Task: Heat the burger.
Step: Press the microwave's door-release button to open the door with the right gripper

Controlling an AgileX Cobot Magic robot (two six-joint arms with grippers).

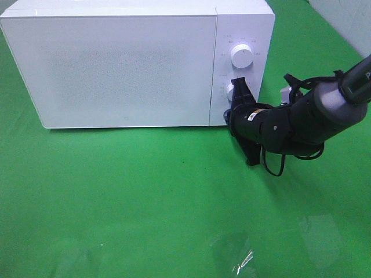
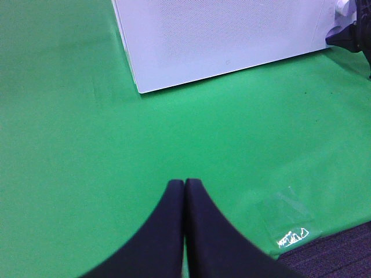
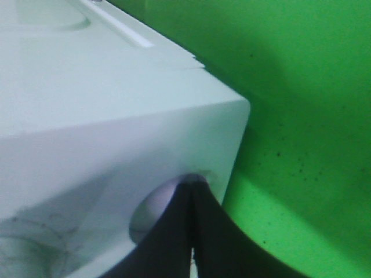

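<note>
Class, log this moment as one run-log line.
microwave door closed | burger not in view | right end effector shut, at lower dial | left end effector shut, over cloth

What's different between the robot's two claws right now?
The right claw is up at the microwave, its tips at the lower dial; the left claw sits away from the microwave with nothing at its tips. The right claw faces the white front panel, while the left claw faces bare green cloth. Both are black, shut, and holding nothing.
</note>
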